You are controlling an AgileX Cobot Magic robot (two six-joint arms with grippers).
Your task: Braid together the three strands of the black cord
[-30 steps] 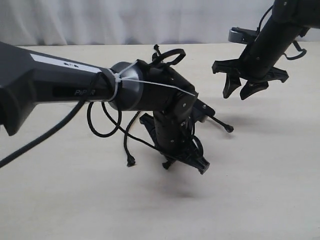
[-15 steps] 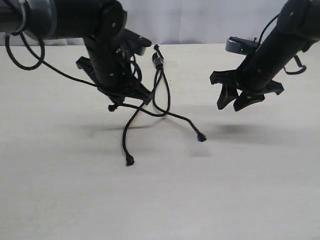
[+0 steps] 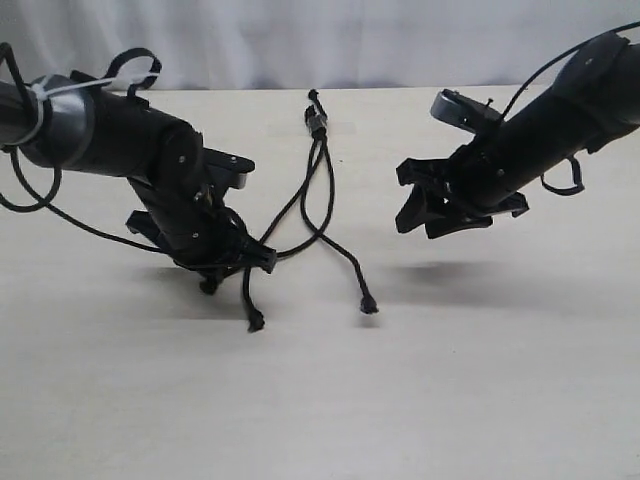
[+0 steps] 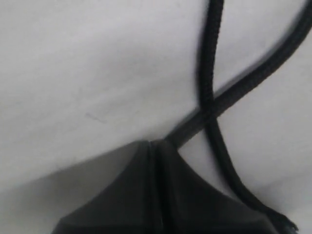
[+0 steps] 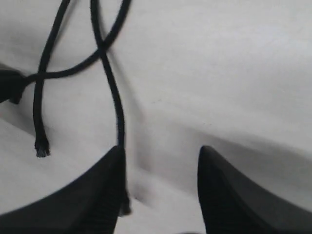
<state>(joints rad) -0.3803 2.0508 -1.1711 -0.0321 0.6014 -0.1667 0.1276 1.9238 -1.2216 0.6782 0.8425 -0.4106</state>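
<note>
The black cord's clasp lies at the far middle of the table, and its three strands fan toward me. My left gripper is shut on one strand, pulled out to the left; its knobby tip pokes out below the fingers. That strand crosses over a second strand, whose end lies loose. The third strand ends at the right. My right gripper hovers open just right of it; in the right wrist view that strand runs along one finger.
Pale tabletop all round. The left arm's glossy cable loops down above the table at the left. A white curtain closes off the far edge.
The left arm has swung from the centre to the left and down, dragging its held strand across the others. The right gripper has come lower and leftward, toward the right-hand strand.
</note>
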